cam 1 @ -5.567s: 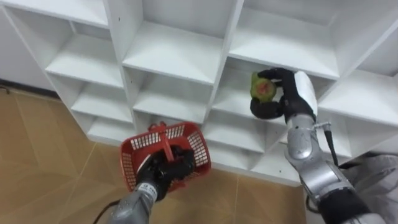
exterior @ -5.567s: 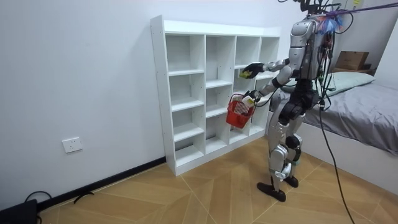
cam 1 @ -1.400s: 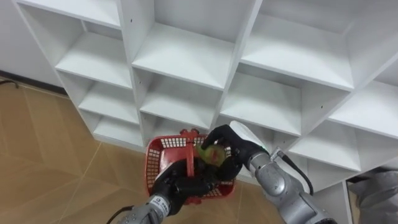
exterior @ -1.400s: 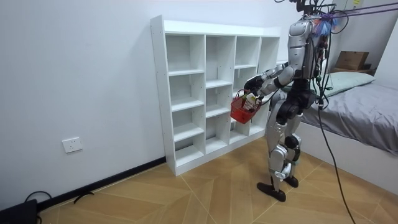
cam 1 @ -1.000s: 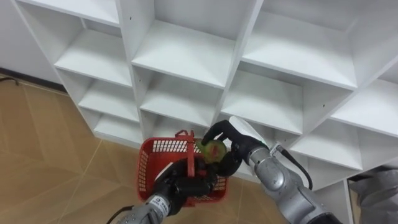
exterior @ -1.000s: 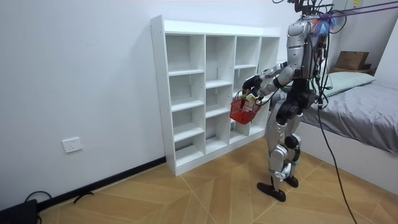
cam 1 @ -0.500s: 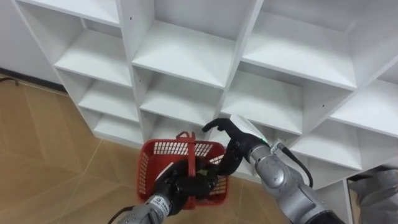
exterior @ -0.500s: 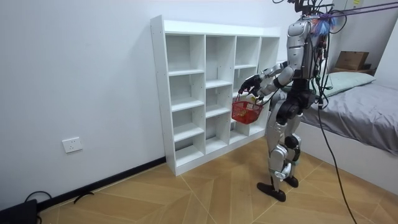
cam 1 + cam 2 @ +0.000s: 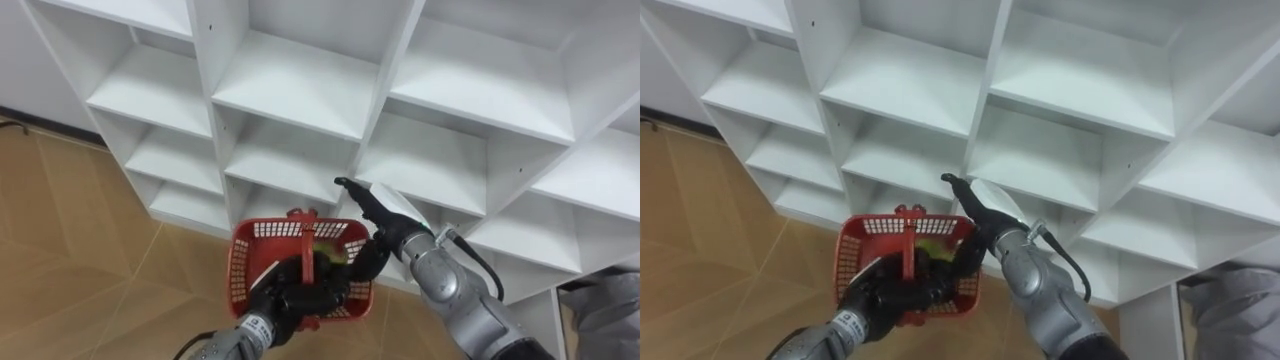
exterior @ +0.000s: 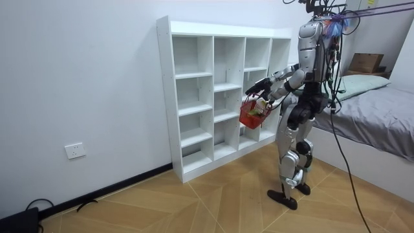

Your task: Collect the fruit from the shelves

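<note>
Left hand [image 9: 288,300] clenched round red basket [image 9: 242,278] handle, before the closet [image 9: 300,90] lower shelves. Right hand [image 9: 386,232] fingers splayed, holding nothing, over basket's right rim. Green fruit [image 9: 330,256] inside.

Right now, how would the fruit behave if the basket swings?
The fruit looks round, so it probably rolls. Walls of the basket likely contain it; hung by its handle from the left hand, it may sway.
</note>
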